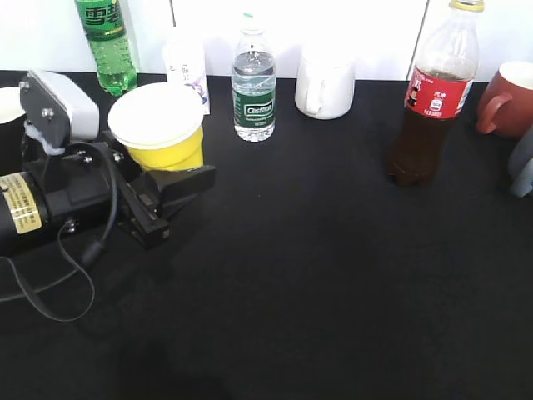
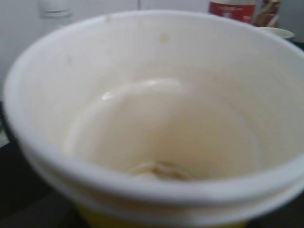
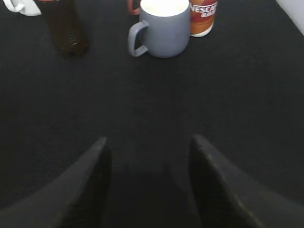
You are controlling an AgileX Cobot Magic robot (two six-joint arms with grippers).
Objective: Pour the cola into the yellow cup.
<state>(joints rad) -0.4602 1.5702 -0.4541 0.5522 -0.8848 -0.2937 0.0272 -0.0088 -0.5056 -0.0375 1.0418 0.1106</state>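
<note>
The yellow cup (image 1: 158, 125) with its white inside is held up above the left of the black table. It fills the left wrist view (image 2: 156, 118) and looks empty. My left gripper (image 1: 176, 171) is closed round the cup's lower part; one black finger shows in front and the other is hidden behind the cup. The cola bottle (image 1: 433, 100), with a red label and yellow cap, stands upright at the back right; its dark base also shows in the right wrist view (image 3: 64, 28). My right gripper (image 3: 149, 152) is open and empty above the bare table, short of the cola.
Along the back stand a green soda bottle (image 1: 107, 42), a small white bottle (image 1: 185, 62), a water bottle (image 1: 253, 83), a white mug (image 1: 325, 83) and a reddish-brown mug (image 1: 508, 100). A grey mug (image 3: 161, 28) and a Nescafe can (image 3: 203, 16) stand right of the cola.
</note>
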